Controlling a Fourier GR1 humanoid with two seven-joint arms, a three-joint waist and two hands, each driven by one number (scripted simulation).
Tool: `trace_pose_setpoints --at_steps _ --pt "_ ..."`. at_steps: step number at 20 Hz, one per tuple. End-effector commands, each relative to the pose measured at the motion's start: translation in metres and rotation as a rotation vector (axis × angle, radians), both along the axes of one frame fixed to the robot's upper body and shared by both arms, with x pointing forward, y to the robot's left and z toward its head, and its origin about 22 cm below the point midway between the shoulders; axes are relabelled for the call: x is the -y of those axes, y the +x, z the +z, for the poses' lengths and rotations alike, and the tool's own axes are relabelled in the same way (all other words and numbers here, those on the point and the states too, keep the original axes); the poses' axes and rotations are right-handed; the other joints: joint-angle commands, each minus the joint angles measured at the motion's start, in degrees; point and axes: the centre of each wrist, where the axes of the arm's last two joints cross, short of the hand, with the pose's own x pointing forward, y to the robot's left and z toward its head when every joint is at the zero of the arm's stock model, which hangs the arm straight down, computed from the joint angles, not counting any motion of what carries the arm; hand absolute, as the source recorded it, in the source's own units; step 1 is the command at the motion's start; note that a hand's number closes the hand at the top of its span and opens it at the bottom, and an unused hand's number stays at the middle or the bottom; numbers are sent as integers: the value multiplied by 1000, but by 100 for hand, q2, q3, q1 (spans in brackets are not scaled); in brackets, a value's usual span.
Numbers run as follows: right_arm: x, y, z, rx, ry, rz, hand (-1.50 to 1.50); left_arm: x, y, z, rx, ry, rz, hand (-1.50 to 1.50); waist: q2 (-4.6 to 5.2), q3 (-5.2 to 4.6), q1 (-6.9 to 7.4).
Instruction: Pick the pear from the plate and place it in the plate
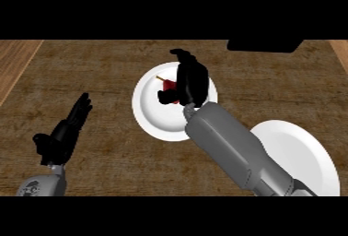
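A white plate (151, 113) lies at the middle of the brown counter. On it a dark red pear (169, 86) with a yellowish stem shows only in part. My right hand (189, 78) lies over the pear, fingers stretched toward the plate's far rim and the thumb curled beside the fruit. Whether the hand holds the pear I cannot tell. A second white plate (306, 152) lies at the lower right, partly under my right forearm. My left hand (65, 131) rests open at the left, fingers pointing up.
A black object (265, 44) sits at the counter's far edge, upper right. Lighter wooden strips (14, 64) border the brown surface on both sides.
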Motion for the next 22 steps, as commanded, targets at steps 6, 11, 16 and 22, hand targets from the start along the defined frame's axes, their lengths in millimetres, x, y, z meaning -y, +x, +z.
trace_pose_setpoints --at_steps 6,11,16,22 --pt "2 8 3 129 295 -95 -150 -3 3 13 -3 -13 -4 0 -8 6 -18" --pt "37 -3 -12 171 494 -112 -150 -17 -8 2 -14 -14 46 0 -42 9 -263" --pt "86 -20 -29 214 612 -91 -150 -12 -11 -2 -19 -4 53 0 -54 7 -311" --pt "184 -53 -56 192 610 5 -150 -4 -20 -20 -24 -7 55 0 -66 5 -378"
